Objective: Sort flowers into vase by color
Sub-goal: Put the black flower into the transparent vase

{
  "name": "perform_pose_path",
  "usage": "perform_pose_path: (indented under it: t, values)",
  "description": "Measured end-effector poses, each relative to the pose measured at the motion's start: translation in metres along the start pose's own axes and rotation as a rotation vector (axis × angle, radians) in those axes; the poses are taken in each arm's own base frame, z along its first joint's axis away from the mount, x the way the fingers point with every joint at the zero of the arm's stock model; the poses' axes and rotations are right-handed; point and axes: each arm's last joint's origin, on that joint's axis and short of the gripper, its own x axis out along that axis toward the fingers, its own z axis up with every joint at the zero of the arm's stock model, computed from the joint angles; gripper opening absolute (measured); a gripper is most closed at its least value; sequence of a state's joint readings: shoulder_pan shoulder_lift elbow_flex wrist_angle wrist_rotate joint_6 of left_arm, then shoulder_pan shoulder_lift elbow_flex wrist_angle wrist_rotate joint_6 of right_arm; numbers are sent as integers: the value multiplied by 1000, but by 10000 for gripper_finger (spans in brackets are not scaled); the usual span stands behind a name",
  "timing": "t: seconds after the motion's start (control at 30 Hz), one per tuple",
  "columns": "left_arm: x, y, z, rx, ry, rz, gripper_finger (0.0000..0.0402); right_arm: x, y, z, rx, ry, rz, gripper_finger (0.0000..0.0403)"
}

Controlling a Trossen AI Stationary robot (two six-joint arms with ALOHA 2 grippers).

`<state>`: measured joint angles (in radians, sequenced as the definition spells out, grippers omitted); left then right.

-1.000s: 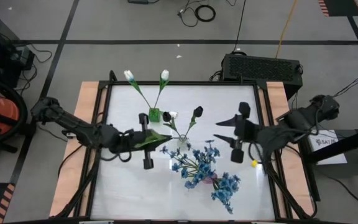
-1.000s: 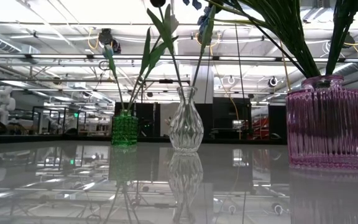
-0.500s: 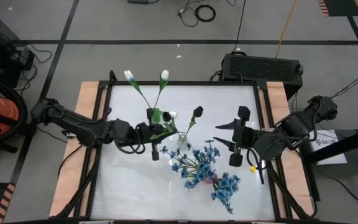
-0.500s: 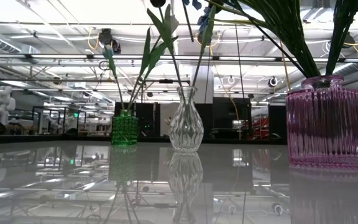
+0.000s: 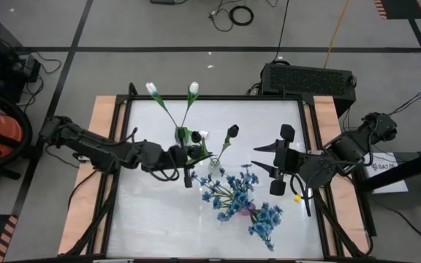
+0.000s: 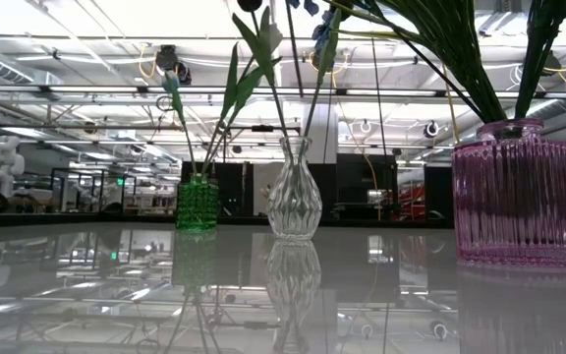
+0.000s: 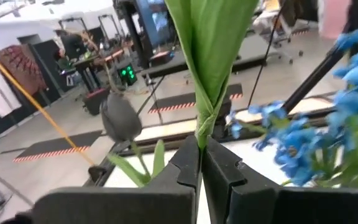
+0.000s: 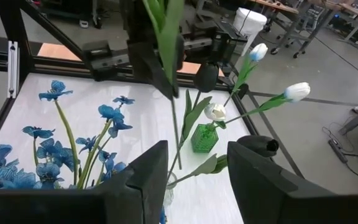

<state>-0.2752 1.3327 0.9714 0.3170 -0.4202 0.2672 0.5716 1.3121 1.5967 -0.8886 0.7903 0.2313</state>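
Observation:
My left gripper (image 5: 196, 157) is shut on a green leafy stem (image 7: 199, 118) right beside the clear vase (image 5: 214, 165); its bloom lies outside the wrist views. The clear vase (image 6: 294, 202) holds two black tulip buds. Behind it the green vase (image 5: 182, 135) carries three white tulips (image 5: 152, 89). The pink vase (image 6: 514, 197) near the table's front holds sprays of blue blooms (image 5: 236, 191). My right gripper (image 5: 259, 155) hangs open to the right of the clear vase, touching nothing. My left gripper pinches the stem between its two fingers where a leaf wraps around it (image 7: 199, 132). The fingers come in level from the table's left and lie across the stem. The stem stands upright in the hold, and its lower part (image 8: 175, 152) runs down to the clear vase's mouth.
The three vases stand close together in the table's middle. Bare white tabletop (image 5: 152, 212) lies near the left and front edges. A dark box (image 5: 309, 79) sits beyond the far edge. The room behind shows racks and lights.
My left gripper has moved toward the table's right, from left of the clear vase to right beside it, carrying the leafy stem. In the low view a further thin stem now runs down toward the clear vase's neck.

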Motion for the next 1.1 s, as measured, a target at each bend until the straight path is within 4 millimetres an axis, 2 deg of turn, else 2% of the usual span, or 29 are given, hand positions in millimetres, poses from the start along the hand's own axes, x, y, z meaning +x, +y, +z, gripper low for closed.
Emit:
perform_pose_path:
  t: [0.57,1.1]
  values:
    - [12,14,-16,-79,83,22,11,0,0,0,-9,-1,0,157]
    - [14,11,-22,-145,115,-25,11,0,0,0,-5,-1,0,157]
